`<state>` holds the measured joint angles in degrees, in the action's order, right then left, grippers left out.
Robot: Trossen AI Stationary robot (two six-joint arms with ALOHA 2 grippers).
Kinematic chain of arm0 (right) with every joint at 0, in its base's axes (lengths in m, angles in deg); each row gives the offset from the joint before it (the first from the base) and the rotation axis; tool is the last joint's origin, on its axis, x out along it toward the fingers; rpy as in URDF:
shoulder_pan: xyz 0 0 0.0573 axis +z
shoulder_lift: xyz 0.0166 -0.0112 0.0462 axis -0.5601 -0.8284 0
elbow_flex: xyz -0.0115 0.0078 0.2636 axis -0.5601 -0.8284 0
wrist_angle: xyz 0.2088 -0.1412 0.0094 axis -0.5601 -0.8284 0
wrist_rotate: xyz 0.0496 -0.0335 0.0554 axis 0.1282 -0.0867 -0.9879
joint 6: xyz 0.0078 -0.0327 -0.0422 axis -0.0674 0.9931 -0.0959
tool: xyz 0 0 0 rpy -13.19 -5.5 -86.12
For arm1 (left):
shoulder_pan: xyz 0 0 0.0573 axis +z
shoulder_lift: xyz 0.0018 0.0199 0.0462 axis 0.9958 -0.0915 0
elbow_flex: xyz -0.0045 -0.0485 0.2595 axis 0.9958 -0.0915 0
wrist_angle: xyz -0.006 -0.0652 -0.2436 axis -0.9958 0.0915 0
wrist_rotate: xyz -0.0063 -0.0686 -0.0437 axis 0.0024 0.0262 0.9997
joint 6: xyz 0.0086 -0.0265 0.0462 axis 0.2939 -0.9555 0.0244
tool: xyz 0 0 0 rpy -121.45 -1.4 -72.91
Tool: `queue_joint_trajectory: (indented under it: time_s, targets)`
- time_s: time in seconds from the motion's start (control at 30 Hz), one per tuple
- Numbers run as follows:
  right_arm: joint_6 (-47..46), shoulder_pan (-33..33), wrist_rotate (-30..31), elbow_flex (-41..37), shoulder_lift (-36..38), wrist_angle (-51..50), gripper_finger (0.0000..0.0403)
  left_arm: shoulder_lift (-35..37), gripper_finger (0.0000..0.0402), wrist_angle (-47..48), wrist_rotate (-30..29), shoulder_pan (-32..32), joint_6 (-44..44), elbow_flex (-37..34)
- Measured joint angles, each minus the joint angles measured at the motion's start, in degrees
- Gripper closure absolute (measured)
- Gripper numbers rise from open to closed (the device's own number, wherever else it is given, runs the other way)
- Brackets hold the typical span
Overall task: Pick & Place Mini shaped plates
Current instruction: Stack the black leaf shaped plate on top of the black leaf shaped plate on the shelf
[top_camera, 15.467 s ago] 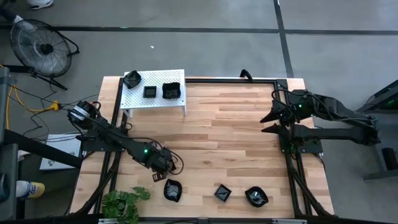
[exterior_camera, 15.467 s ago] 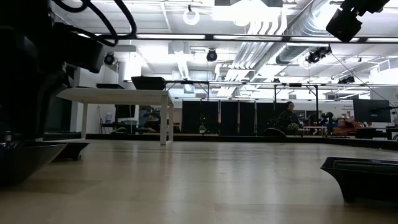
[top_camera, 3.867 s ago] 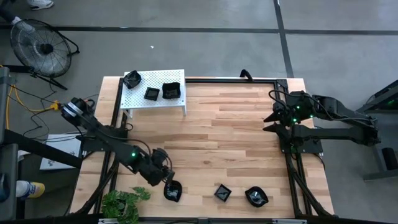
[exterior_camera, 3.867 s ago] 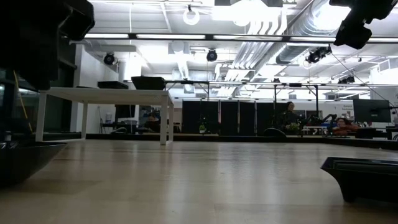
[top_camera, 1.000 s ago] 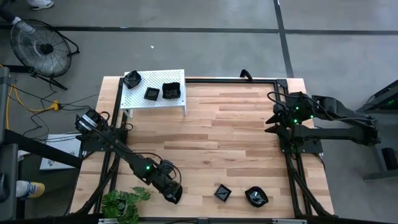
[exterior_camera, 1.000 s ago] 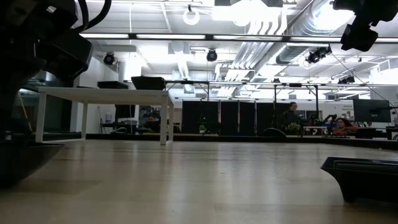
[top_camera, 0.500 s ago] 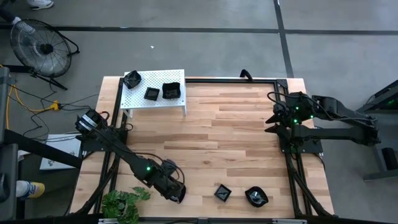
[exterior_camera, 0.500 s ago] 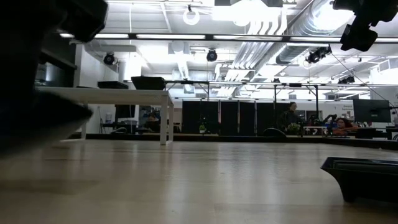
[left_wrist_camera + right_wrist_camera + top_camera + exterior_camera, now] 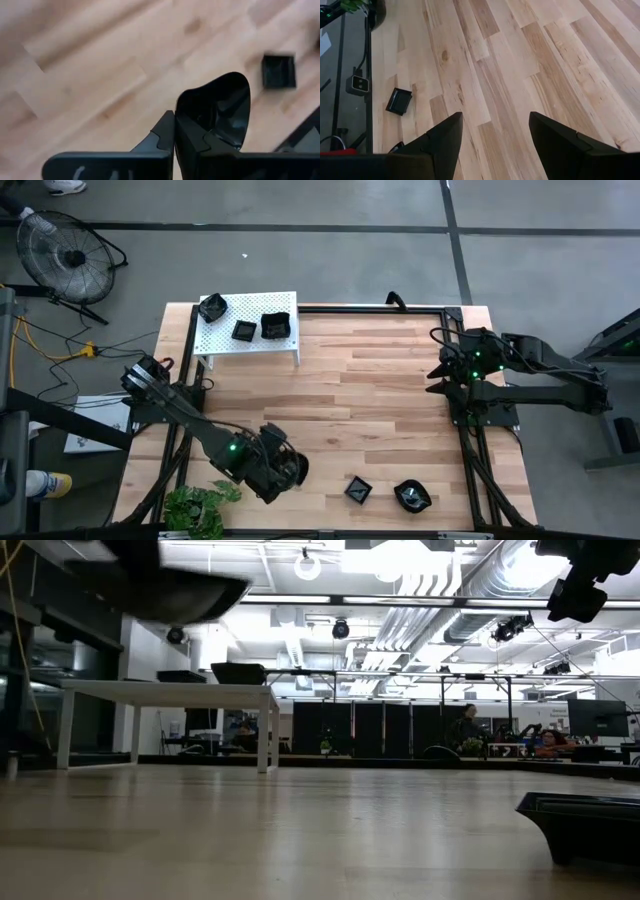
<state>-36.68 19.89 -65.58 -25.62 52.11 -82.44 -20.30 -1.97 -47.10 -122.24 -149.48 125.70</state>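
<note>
Near the front edge of the bench [image 9: 380,410], my left claw [image 9: 283,470] is clenched on the rim of one glossy black plate [image 9: 220,112], a curved, leaf-like dish pinched between the two fingers [image 9: 162,135] and lifted clear of the wood; the low view shows it as a dark shape high at the left [image 9: 165,585]. My right claw [image 9: 440,372] waits spread and empty above the bench's right side, its fingers [image 9: 442,137] apart. Two further plates, a small square plate [image 9: 358,489] and a wavy-edged plate [image 9: 411,496], lie near the front edge, apart from each other. Three more plates stand on the white perforated shelf [image 9: 225,340] at the far left corner: a scalloped plate [image 9: 212,308], a little square plate [image 9: 241,329] and a larger square plate [image 9: 275,326].

Risks, as I judge them: the grip is on a thin glazed edge only, so the plate may pivot or slip out during the carry, and a fall onto the wood could chip it. If the shelf is the goal, its top is already taken up across its width; a careless set-down could knock a neighbour or leave the plate overhanging the shelf edge. A potted plant [image 9: 195,508] stands close beside my left arm, which a wide swing could brush.
</note>
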Motion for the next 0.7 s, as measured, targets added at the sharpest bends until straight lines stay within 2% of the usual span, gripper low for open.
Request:
queue_joint_trajectory:
  time_s: [0.1,0.27,0.7]
  targets:
    - [0.0,0.0,0.0,0.0,0.0,0.0,0.0178,0.0,0.0401,5.8,-4.2,0.7,0.0,3.4]
    - [0.0,0.0,0.0,0.0,0.0,0.0,0.0178,2.1,0.0401,13.6,-4.4,4.0,3.3,6.0]
    - [0.0,0.0,0.0,0.0,0.0,0.0,0.0178,17.9,0.0401,26.8,-4.3,17.3,20.5,6.0]
